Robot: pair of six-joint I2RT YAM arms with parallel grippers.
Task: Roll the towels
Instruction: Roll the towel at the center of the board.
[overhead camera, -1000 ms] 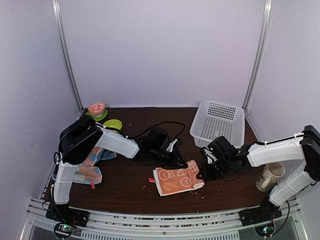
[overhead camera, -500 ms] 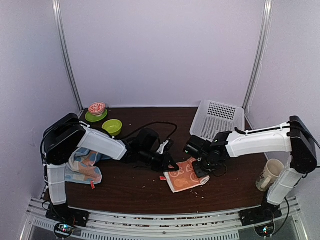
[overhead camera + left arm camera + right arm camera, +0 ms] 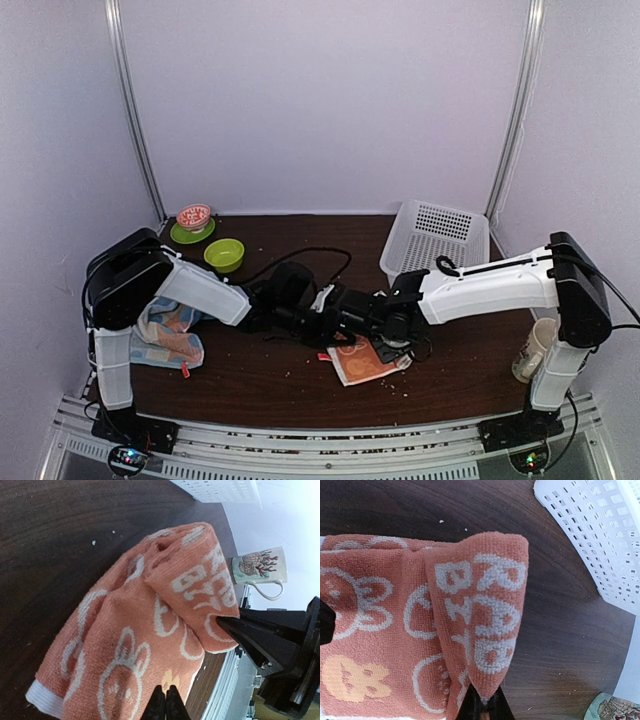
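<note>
The small orange towel (image 3: 362,362) with white cartoon print lies on the dark table in front of centre. My right gripper (image 3: 482,703) is shut on its right edge, which it holds lifted and folded over the rest of the towel (image 3: 375,630). In the left wrist view the raised fold (image 3: 192,575) arches over the flat part. My left gripper (image 3: 166,701) is shut, its tips over the flat part at the towel's left side, with no cloth between them. The two grippers (image 3: 340,335) (image 3: 385,343) meet over the towel. The light-blue towel (image 3: 165,335) lies crumpled at far left.
A white perforated basket (image 3: 437,245) stands at the back right. A printed mug (image 3: 540,350) is at the right edge. At the back left, a green bowl (image 3: 225,253) sits beside a green plate with a red-and-white dish (image 3: 193,218). Black cable (image 3: 320,250) runs across the middle.
My right arm took the orange towel's right edge and pulled it up and over the towel. The left gripper shifted slightly and stayed shut at the towel's left side.
</note>
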